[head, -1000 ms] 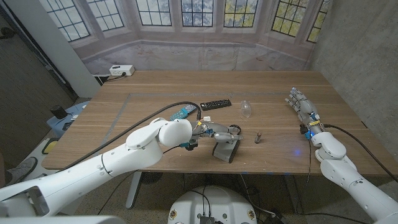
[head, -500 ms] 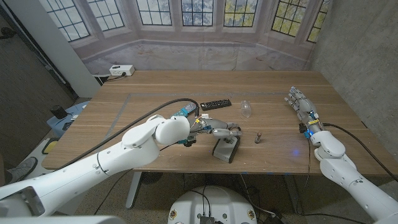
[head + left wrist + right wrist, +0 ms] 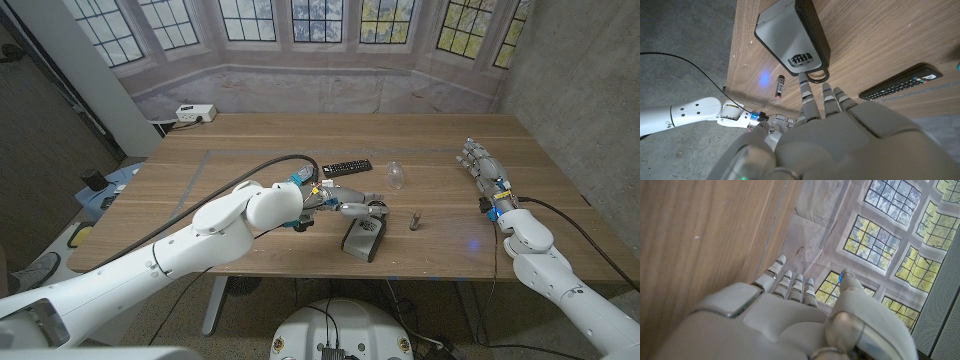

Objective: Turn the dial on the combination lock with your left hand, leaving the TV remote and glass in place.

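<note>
the left hand [image 3: 830, 120], fingers apart and gripping nothing, reaches the combination lock [image 3: 363, 236] near the table's [image 3: 240, 135] front edge; one fingertip seems to touch its shackle, so the dial [image 3: 800, 60] looks unturned. tv remote [image 3: 346, 167] and glass [image 3: 397, 176] stand undisturbed beyond. the right hand [image 3: 485, 168] waits open.

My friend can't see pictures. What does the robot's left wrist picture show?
The robot's left hand reaches toward a grey combination lock on the wooden table, one fingertip close by its number dials. A black TV remote lies beside the hand, and the right hand shows farther off.
</note>
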